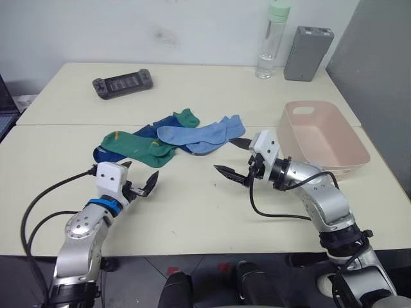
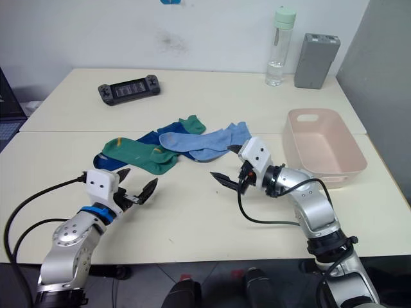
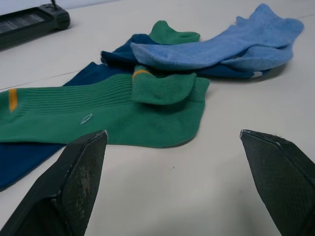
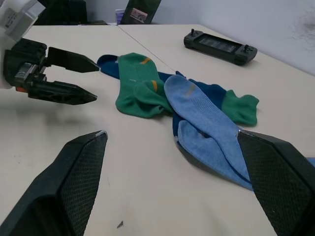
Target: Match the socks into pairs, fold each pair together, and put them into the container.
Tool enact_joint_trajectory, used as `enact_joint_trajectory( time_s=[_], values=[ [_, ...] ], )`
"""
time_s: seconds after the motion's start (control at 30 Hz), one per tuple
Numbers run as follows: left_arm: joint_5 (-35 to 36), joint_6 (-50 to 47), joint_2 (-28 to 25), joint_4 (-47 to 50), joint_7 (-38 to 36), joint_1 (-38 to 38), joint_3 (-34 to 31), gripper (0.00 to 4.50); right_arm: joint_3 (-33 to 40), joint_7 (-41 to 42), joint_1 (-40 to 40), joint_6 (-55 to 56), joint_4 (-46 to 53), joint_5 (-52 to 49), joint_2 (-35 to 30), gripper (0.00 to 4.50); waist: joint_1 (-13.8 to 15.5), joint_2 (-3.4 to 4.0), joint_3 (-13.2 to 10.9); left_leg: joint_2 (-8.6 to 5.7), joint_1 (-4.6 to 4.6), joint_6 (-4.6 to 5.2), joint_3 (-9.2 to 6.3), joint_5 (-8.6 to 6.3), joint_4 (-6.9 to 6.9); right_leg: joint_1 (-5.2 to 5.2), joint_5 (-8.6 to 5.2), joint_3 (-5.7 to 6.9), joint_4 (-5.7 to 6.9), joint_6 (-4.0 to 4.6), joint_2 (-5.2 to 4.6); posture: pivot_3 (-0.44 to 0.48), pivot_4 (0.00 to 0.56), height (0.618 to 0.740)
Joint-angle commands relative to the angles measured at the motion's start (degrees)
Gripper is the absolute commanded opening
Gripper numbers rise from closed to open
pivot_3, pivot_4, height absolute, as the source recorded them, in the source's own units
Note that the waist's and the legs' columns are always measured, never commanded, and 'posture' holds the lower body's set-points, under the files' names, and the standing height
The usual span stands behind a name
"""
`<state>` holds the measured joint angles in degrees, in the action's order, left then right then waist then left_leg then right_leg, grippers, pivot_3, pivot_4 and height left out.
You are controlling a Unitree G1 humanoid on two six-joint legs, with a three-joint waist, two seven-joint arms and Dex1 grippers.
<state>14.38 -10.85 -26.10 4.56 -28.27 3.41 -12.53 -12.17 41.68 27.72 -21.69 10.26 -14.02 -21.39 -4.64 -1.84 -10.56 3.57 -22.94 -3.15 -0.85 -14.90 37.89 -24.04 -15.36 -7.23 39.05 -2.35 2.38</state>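
Since the socks (image 1: pixel 173 138) lay unsorted in one overlapping heap beside the empty container (image 1: pixel 350 157), both claws, left claw (image 1: pixel 139 178) and right claw (image 1: pixel 235 159), hovered spread near that heap, gripping nothing.

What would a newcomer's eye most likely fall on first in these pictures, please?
Most likely the tangled heap of socks, green, light blue and navy, lying mid-table. Next, the left gripper and right gripper, both open and empty, poised on the near side of the heap. Then the pale pink container, empty, at the table's right edge.
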Motion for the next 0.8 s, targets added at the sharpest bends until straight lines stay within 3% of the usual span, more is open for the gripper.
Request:
enact_joint_trajectory(
  time_s=[0.03,0.3,0.33,0.47,0.8],
  values=[
    [-1.6,2.6,0.4,-3.9,-0.2,4.2,2.0,4.50,1.9,-0.7,0.5,1.1,1.8,0.0,-0.2,4.49,0.0,0.00,0.0,0.00,0.00,0.00,-0.02,0.00,0.01,0.00,0.00,0.01,0.00,0.00,0.00,0.000,0.150,0.740],
    [-2.9,-2.0,2.1,-12.5,1.0,10.3,5.1,4.50,2.2,-1.4,0.8,1.2,1.7,0.1,-0.3,4.49,0.0,-0.01,0.0,-0.01,-0.01,0.00,-0.05,0.00,0.00,0.01,0.01,0.02,0.02,0.00,0.01,0.000,0.150,0.740],
    [-3.1,-2.6,2.0,-12.5,1.2,10.4,5.4,4.31,2.3,-1.5,1.0,1.2,1.6,0.1,-0.3,4.50,0.0,0.00,0.0,-0.01,-0.02,0.00,-0.08,0.00,-0.01,0.01,0.01,0.04,0.02,0.00,0.01,0.000,0.150,0.740],
    [-3.4,-4.2,2.1,-12.2,2.2,10.6,5.3,3.25,2.7,-1.5,1.3,1.2,1.5,0.1,-0.5,4.50,0.0,0.01,0.0,-0.01,0.00,0.00,-0.12,0.00,0.00,0.06,0.01,0.06,0.03,0.00,0.01,0.000,0.150,0.740],
    [-2.1,-4.9,1.3,-12.0,2.3,12.2,3.7,0.02,1.8,-1.1,0.9,2.0,1.3,0.6,-0.4,4.50,0.1,0.01,0.0,-0.02,0.00,0.00,-0.15,0.00,0.01,0.06,0.01,0.08,0.03,0.00,0.01,0.000,0.150,0.740]
  ],
)
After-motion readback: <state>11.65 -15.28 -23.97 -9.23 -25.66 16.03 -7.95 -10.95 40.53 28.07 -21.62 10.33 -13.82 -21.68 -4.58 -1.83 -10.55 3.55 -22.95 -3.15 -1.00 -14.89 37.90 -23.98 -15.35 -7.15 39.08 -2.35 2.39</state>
